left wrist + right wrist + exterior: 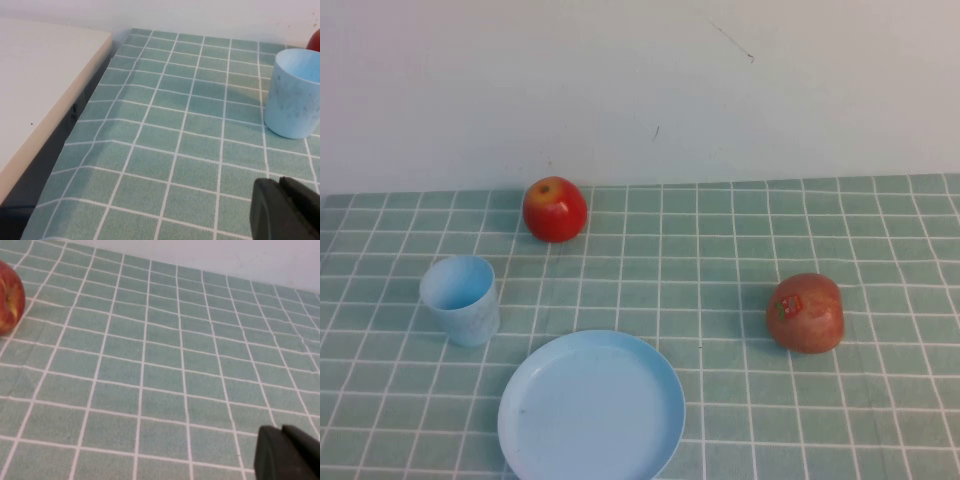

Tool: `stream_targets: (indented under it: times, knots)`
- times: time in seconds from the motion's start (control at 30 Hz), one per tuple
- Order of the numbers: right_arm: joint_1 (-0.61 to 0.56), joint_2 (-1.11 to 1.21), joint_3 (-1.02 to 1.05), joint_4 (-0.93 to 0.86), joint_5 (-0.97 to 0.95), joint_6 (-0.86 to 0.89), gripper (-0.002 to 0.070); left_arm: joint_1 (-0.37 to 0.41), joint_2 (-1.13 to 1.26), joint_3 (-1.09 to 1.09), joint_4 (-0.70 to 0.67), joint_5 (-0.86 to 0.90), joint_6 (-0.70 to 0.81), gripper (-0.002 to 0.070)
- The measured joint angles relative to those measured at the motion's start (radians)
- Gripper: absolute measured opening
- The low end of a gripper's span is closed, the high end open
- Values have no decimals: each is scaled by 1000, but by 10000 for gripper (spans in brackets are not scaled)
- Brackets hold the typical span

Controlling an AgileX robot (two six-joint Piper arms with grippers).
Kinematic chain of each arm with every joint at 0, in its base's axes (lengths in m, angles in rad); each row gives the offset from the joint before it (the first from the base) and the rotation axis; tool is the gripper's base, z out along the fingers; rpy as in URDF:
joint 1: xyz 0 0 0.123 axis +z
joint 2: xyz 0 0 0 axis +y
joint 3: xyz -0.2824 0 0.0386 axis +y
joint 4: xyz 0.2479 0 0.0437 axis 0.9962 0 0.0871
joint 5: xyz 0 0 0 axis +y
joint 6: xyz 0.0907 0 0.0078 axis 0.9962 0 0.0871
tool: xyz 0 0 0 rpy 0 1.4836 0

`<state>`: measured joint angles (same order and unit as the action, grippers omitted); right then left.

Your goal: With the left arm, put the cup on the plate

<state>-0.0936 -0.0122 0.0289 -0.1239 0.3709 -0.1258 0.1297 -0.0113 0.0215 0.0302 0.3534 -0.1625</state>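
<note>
The light-blue cup (461, 298) stands upright on the green checked cloth at the left, just behind and to the left of the round light-blue plate (591, 407) near the front edge. No arm shows in the high view. In the left wrist view the cup (294, 93) stands some way off from my left gripper (280, 183), whose black fingers are shut with nothing between them. My right gripper (281, 430) is shut too, over bare cloth, holding nothing.
A red apple (555, 209) lies behind the cup near the wall. A second, paler red apple (806, 312) with a sticker sits at the right; its edge (9, 297) shows in the right wrist view. A cream board (35, 85) borders the cloth's left edge.
</note>
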Motion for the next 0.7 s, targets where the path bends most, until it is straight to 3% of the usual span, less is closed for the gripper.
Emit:
stream_targets:
  times: [0.7]
  knots:
    - [0, 0, 0, 0, 0, 0, -2, 0, 0, 0, 8, -2, 2, -1]
